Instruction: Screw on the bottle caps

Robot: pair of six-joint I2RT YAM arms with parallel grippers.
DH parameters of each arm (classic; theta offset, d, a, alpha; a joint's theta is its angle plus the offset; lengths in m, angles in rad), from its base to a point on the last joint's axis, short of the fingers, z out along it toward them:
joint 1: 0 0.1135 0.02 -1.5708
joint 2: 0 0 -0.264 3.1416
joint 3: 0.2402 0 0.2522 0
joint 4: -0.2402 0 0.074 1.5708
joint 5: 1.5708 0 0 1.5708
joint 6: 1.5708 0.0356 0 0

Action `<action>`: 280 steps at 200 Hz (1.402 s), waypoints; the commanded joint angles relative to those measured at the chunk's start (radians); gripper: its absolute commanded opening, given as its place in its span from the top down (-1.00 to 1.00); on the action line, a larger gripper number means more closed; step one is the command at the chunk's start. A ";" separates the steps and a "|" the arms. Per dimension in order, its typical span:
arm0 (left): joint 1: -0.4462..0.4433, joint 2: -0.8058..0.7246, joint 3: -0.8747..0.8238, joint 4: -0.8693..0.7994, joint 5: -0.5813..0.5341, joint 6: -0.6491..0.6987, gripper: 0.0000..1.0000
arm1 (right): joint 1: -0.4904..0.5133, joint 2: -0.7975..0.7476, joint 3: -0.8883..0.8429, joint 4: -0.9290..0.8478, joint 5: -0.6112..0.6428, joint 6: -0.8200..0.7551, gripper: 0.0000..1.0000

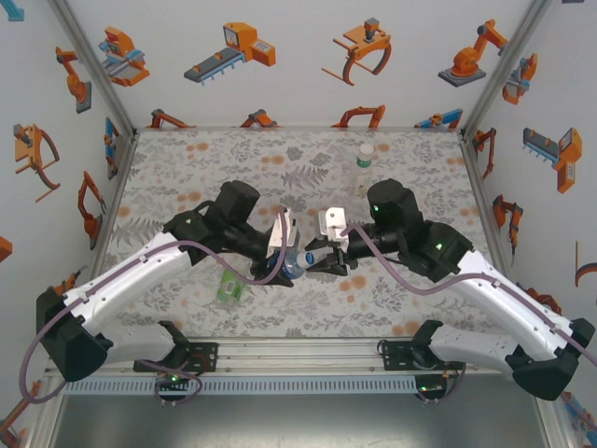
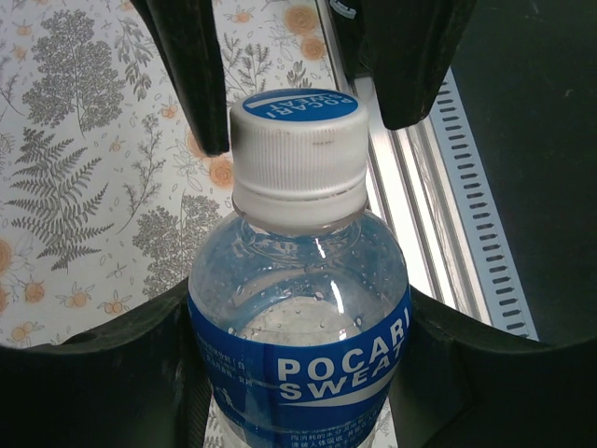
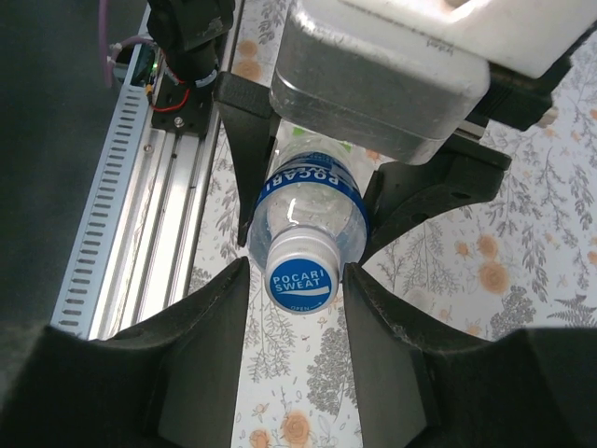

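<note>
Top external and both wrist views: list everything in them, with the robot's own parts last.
blue-labelled bottle: one, clear, held off the table at front centre
cap: one, white with a blue top, on the neck of that bottle
green-labelled bottle: one, clear, lying on the table beside the left arm
slim bottle: one, clear with a white top, upright at far right of centre
table: one, grey and orange floral print
walls: white with orange robot pictures, around the table
left gripper: one, black, shut on the blue-labelled bottle
right gripper: one, black, fingers on either side of the cap; contact unclear
</note>
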 commanded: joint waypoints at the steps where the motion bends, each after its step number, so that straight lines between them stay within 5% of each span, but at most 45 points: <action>1: -0.003 -0.017 0.025 -0.025 0.037 0.012 1.00 | -0.001 0.000 -0.008 0.026 -0.037 -0.028 0.19; 29: -0.003 -0.017 0.027 -0.025 0.037 0.011 1.00 | 0.001 0.004 -0.010 0.026 -0.041 -0.024 0.33; 52: -0.004 -0.016 0.028 -0.025 0.035 0.014 1.00 | 0.001 0.003 -0.013 0.039 -0.024 0.013 0.65; 77: -0.004 -0.013 0.023 -0.003 0.009 0.012 1.00 | 0.001 -0.007 -0.037 0.113 0.109 0.218 1.00; 139: -0.003 0.040 0.004 0.163 -0.164 -0.034 1.00 | 0.001 -0.022 -0.081 0.109 0.649 1.037 1.00; 180: -0.003 0.094 0.028 0.208 -0.247 -0.060 1.00 | -0.001 -0.006 -0.073 0.021 0.789 1.470 1.00; 229: -0.003 0.115 0.033 0.238 -0.271 -0.097 1.00 | -0.002 0.034 -0.051 -0.003 0.802 1.525 1.00; 259: -0.003 0.122 0.032 0.238 -0.297 -0.120 1.00 | -0.003 0.041 -0.027 0.004 0.798 1.465 0.33; 280: -0.003 0.127 0.034 0.237 -0.307 -0.133 1.00 | -0.003 0.047 -0.018 0.004 0.791 1.447 0.09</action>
